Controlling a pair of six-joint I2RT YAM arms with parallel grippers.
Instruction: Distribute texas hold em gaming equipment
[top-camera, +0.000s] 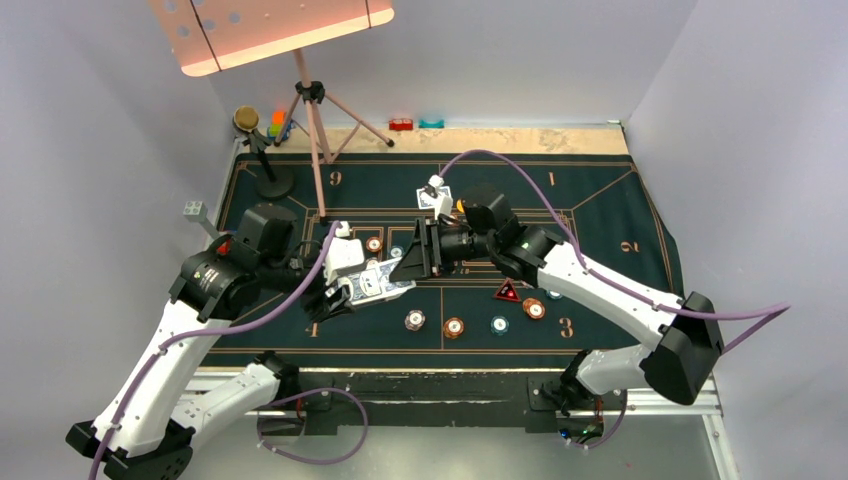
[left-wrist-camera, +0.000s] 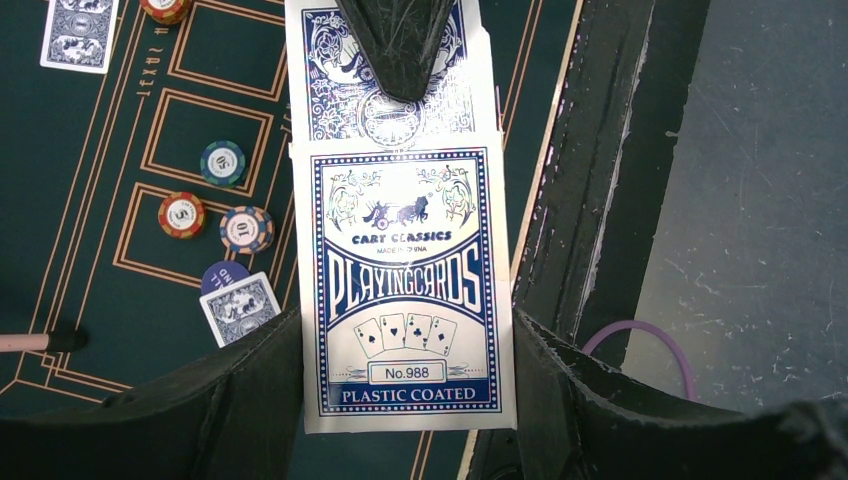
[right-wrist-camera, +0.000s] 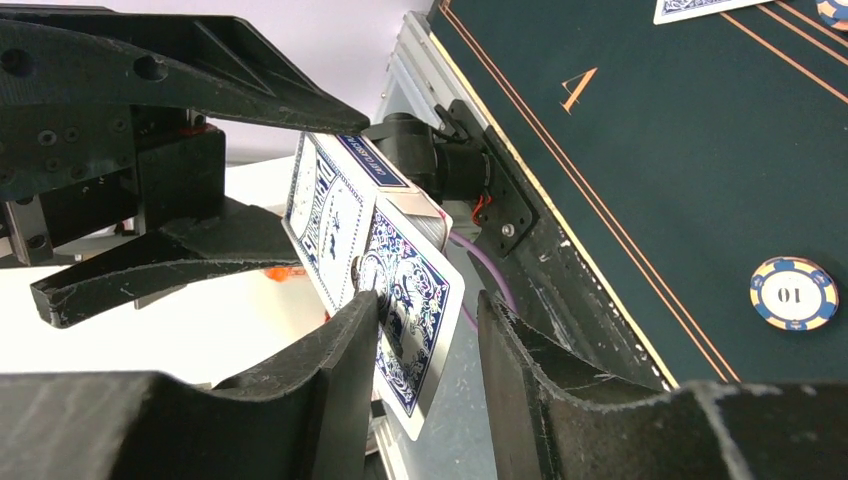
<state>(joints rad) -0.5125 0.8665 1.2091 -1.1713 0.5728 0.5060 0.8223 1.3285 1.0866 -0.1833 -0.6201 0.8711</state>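
My left gripper (top-camera: 335, 297) (left-wrist-camera: 408, 325) is shut on a blue-and-white playing-card box (top-camera: 368, 288) (left-wrist-camera: 405, 290), held above the mat's near left part. One patterned-back card (left-wrist-camera: 335, 85) (right-wrist-camera: 410, 300) sticks out of the box's far end. My right gripper (top-camera: 402, 268) (right-wrist-camera: 428, 305) straddles that card: one finger touches it and a gap shows to the other, so the jaws are open. Poker chips (top-camera: 454, 327) (left-wrist-camera: 247, 229) (right-wrist-camera: 793, 293) and a red triangular marker (top-camera: 508, 292) lie on the mat. A card (left-wrist-camera: 240, 308) rests on a blue disc (left-wrist-camera: 222, 274).
The dark green mat (top-camera: 600, 230) covers the table. A tripod stand (top-camera: 318, 130) and a round-based stand (top-camera: 272, 182) rise at the back left beside toy blocks (top-camera: 277, 125). More cards (top-camera: 436, 198) (left-wrist-camera: 80, 30) lie on the mat. The table's metal front edge (right-wrist-camera: 520, 215) is close.
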